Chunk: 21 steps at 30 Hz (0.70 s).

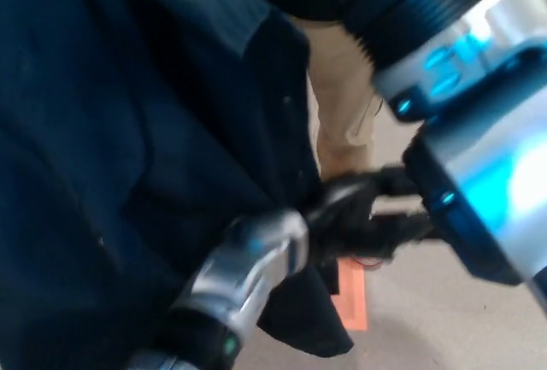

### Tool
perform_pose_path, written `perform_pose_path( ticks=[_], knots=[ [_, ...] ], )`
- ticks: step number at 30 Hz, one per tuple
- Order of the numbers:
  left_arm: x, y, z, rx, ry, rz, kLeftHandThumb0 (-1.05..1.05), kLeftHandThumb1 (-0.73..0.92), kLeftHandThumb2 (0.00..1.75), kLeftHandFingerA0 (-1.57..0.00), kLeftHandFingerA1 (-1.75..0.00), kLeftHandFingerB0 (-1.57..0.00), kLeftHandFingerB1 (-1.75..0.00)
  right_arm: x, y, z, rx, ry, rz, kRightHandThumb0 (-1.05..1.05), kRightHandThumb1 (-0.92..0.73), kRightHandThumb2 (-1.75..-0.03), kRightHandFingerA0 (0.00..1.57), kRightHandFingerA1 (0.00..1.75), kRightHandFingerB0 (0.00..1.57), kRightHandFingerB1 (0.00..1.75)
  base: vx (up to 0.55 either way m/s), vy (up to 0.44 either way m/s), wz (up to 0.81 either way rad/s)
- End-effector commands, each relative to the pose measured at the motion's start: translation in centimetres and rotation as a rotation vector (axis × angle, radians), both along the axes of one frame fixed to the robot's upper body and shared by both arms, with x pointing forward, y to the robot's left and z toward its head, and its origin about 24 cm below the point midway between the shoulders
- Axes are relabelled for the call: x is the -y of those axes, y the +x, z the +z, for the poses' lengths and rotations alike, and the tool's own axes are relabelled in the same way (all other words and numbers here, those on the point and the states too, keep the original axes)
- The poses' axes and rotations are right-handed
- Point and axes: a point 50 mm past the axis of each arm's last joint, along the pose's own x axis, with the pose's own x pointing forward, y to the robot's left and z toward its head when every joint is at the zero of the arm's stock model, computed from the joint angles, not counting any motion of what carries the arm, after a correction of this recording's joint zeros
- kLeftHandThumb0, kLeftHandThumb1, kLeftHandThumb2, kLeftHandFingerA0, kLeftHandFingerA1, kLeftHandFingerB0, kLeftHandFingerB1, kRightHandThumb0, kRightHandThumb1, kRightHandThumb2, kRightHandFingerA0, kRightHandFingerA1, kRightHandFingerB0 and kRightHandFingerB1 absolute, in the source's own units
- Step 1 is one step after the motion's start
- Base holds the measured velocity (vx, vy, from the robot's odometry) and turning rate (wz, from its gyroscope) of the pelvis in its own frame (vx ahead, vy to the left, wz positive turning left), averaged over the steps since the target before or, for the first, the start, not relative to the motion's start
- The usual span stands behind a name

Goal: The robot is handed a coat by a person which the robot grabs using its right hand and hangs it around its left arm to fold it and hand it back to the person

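**Pale floor, one orange patch**

Only a strip of the floor (pixel 427 323) shows, at the near right: a pale beige-grey surface with a dark speck. Flat on it lies an orange rectangular patch (pixel 353 302). Its left edge is hidden by the dark coat (pixel 128 131), which covers all the floor to the left. Farther off, a person's tan trouser leg (pixel 342 105) comes down, its foot hidden.
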Motion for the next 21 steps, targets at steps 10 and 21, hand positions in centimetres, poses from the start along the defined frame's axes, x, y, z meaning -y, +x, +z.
perform_pose_path(
  ticks=[10, 21],
  knots=[
    [-1.0, 5.6, 6.1, 0.352, 0.253, 0.227, -0.56, 0.87, 0.67, -0.45, -0.35, -0.36, -0.32, 0.3, -3.2, -0.1, -0.062, -0.037, 0.145, -0.37, -0.91, -0.67, 1.13, 0.73, 1.04, 0.72, 0.0, 0.0, 0.0],
    [-11.6, 9.0, 7.1, 0.207, 0.143, 0.581, -0.74, 0.75, 0.64, -0.11, -0.28, -0.11, -0.26, 9.8, -3.2, 4.0, 0.056, 0.127, -0.036, -0.37, -0.84, -0.65, 1.12, 0.75, 1.08, 0.65, 0.0, 0.0, 0.0]
  ],
)
